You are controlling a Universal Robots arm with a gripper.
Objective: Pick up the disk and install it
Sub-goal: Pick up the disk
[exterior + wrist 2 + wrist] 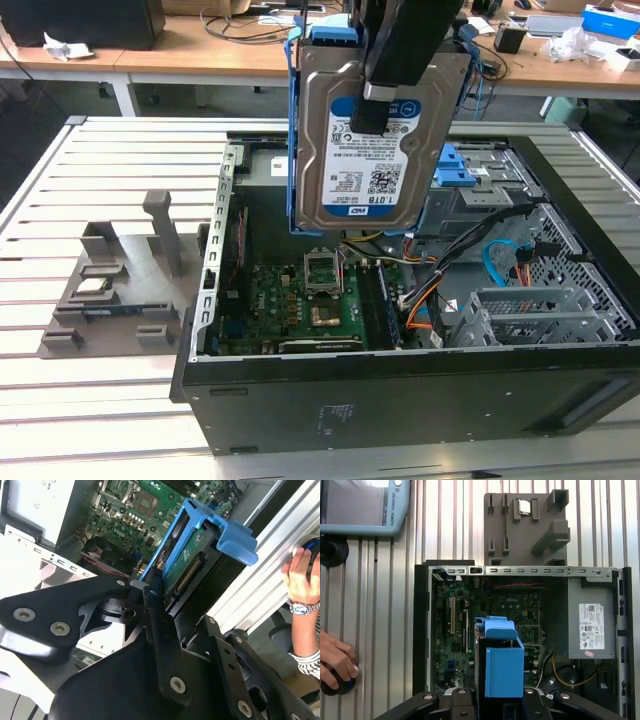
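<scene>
Disk (372,170) is held upright, pinched between the gripper (370,112) fingers, one finger pressed on its label face. It is suspended above the open computer case (400,405), over the motherboard (290,300). Not yet installed.

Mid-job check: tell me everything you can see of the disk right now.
The disk is a flat silver-metal drive with a white-and-blue label, framed by a bright blue plastic carrier rail. It hangs upright on edge above the open computer case, over the green motherboard. The gripper clamps it from above, one black finger lying on the labelled face. Nothing else touches it.
</scene>
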